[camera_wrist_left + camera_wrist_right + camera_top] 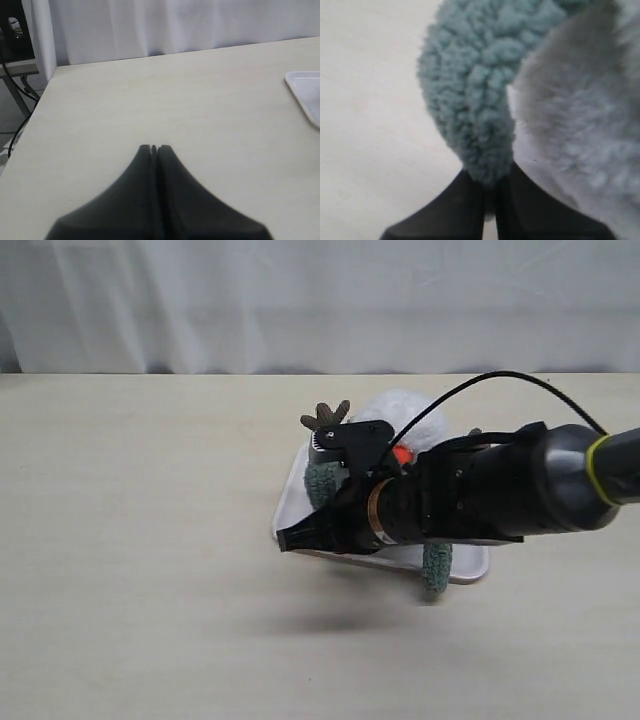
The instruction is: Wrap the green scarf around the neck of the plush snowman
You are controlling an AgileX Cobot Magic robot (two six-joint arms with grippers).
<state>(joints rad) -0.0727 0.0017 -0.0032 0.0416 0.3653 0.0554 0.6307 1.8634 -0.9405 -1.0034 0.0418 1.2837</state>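
Centrally in the exterior frame, a white tray (pixel 290 502) is sitting on the pale cream desk (pixel 140 540) and holding the plush snowman (pixel 410 410), while the green scarf (pixel 322 483) is showing at the tray's left side and again at its lower right rim. The right gripper (pixel 290 537) is reaching across from the right of the frame, its fingers (pixel 460 210) pinching a rounded end of the scarf beside white fluff. The left gripper (pixel 154 148) is hovering over bare desk, fingers pressed together, with a white curtain (pixel 200 300) hanging behind the desk.
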